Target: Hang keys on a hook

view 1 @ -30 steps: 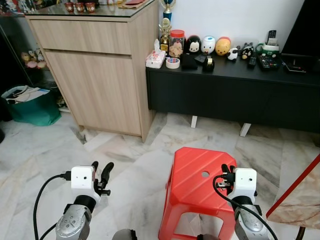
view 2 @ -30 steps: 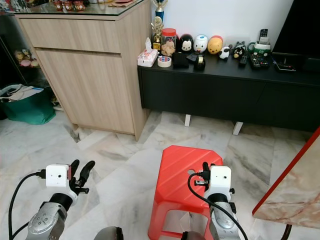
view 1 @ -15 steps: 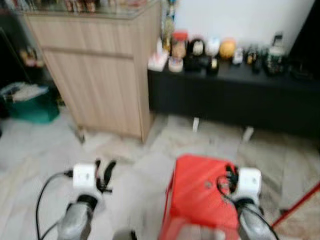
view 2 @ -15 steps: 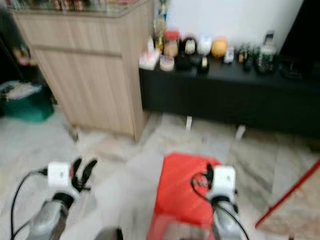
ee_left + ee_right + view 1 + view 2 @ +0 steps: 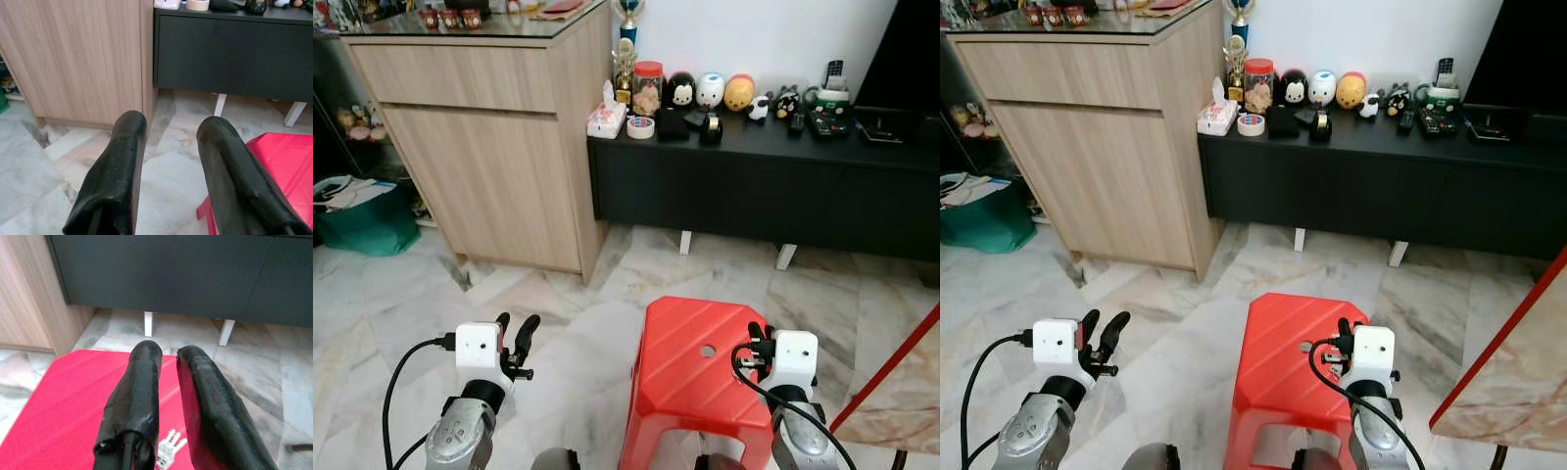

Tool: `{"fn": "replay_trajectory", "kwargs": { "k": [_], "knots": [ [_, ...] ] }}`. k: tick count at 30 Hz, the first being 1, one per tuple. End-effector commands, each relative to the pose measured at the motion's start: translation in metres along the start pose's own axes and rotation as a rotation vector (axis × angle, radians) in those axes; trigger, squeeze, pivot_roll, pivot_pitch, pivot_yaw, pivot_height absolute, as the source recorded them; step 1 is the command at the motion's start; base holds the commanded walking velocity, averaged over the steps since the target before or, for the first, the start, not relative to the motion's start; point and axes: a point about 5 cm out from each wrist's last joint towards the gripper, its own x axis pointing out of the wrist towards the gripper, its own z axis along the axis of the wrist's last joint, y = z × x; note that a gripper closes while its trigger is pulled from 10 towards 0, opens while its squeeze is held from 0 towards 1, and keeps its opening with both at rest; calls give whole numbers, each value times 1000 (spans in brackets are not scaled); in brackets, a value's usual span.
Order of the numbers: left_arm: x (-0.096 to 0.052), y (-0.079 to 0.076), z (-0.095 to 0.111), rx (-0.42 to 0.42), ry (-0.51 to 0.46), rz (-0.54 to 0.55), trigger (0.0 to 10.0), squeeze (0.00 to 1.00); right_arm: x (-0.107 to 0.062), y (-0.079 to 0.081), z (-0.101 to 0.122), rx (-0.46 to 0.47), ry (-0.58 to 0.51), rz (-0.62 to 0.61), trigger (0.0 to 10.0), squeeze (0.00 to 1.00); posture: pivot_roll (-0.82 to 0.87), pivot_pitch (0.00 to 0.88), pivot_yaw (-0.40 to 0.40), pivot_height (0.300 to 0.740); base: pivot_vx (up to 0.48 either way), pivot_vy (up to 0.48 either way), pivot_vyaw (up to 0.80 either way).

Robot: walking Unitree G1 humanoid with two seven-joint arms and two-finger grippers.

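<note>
Silver keys [image 5: 167, 450] — on red stool [image 5: 73, 401]
</note>
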Motion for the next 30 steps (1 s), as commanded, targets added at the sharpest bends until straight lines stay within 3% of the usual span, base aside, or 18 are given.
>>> {"fn": "replay_trajectory", "kwargs": {
  "k": [1,30],
  "knots": [
    [0,-1,1,-2,-2,-11,10000,0,4,2,1,-9,15,4,10000,0,18,0,-7,632,0,0,0],
    [2,-3,0,-10,6,-17,10000,0,15,0,2,-28,32,28,10000,0,19,0,-5,617,0,0,0]
  ]
}}
